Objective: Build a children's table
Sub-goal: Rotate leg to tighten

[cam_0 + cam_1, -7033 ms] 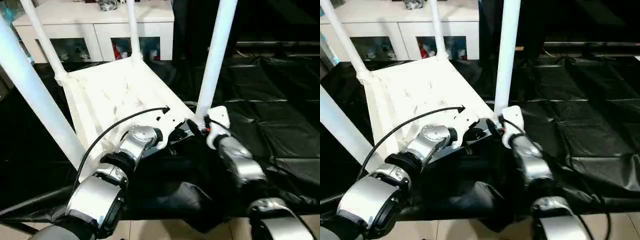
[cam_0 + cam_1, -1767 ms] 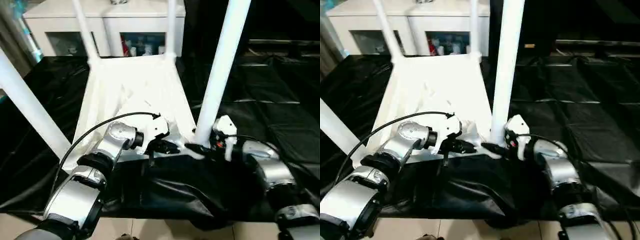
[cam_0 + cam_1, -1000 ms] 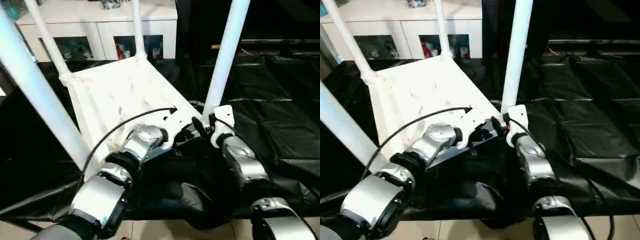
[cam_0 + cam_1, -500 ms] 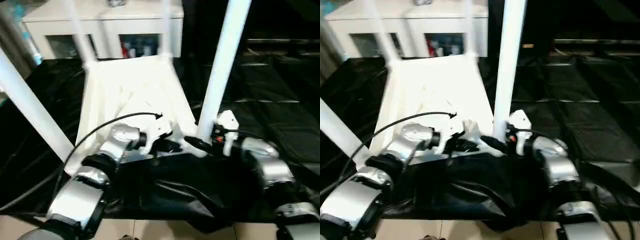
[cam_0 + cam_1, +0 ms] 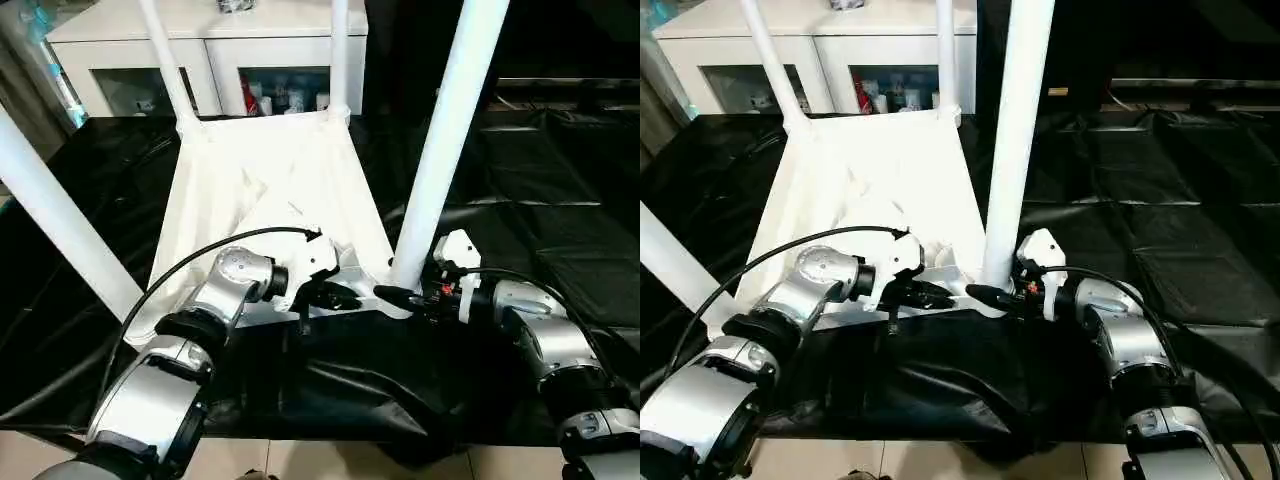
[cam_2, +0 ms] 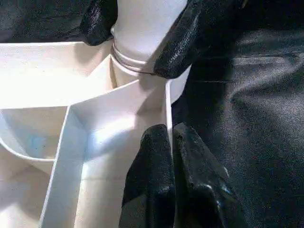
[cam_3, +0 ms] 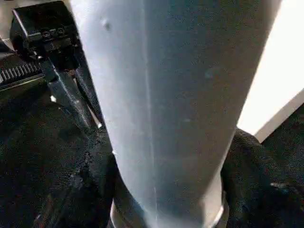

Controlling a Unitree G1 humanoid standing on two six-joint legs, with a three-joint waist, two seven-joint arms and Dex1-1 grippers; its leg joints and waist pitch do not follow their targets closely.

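The children's table (image 5: 270, 180) lies upside down on the black sheet (image 5: 560, 200), in front of the white cabinet (image 5: 215, 55). Left gripper (image 6: 168, 142), pressed together, pinches a rib by the near-right leg (image 5: 1015, 140); right gripper (image 6: 142, 28) clasps that leg's base. No legible writing.

One children's table (image 5: 270, 190), inverted, four legs (image 5: 445, 150) fitted; two grippers, left (image 5: 335, 295) and right (image 5: 400, 296); one white cabinet (image 5: 215, 50).
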